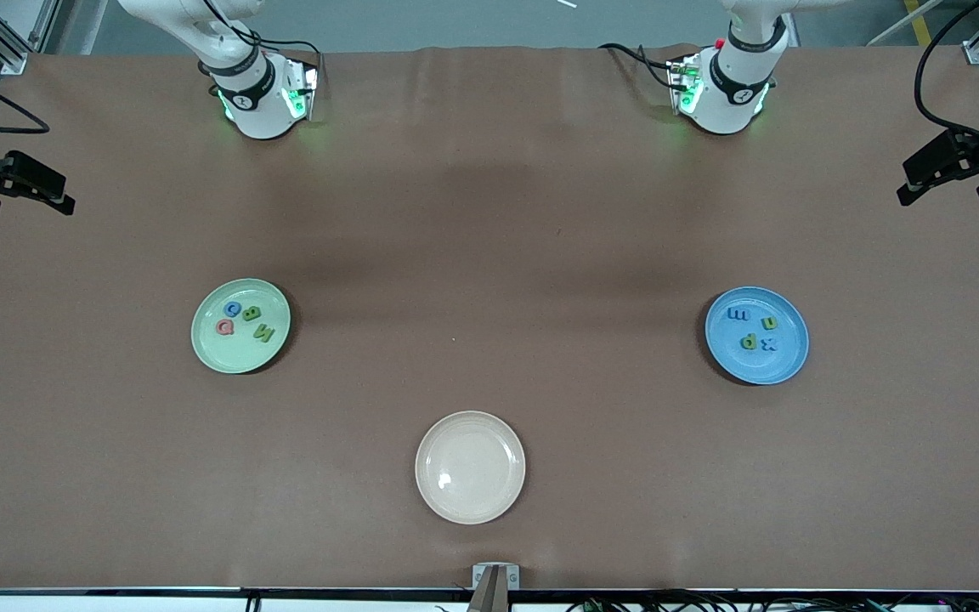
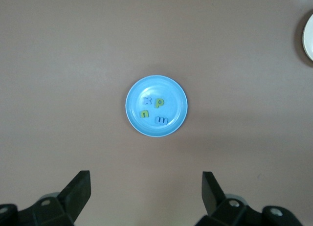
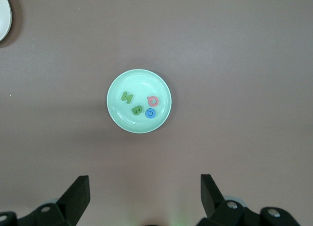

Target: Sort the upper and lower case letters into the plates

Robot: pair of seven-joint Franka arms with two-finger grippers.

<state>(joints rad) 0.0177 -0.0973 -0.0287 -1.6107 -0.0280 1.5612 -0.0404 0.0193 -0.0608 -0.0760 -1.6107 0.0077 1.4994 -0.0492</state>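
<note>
Holding four letters each, green plate (image 1: 203, 340), blue plate (image 1: 787, 361)

mint plate (image 1: 200, 340) | blue plate (image 1: 787, 361) | cream plate (image 1: 470, 501) | brown table (image 1: 489, 212)

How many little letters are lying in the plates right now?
8. Four in the mint green plate toward the right arm's end, four in the blue plate toward the left arm's end. The cream plate holds none.
</note>
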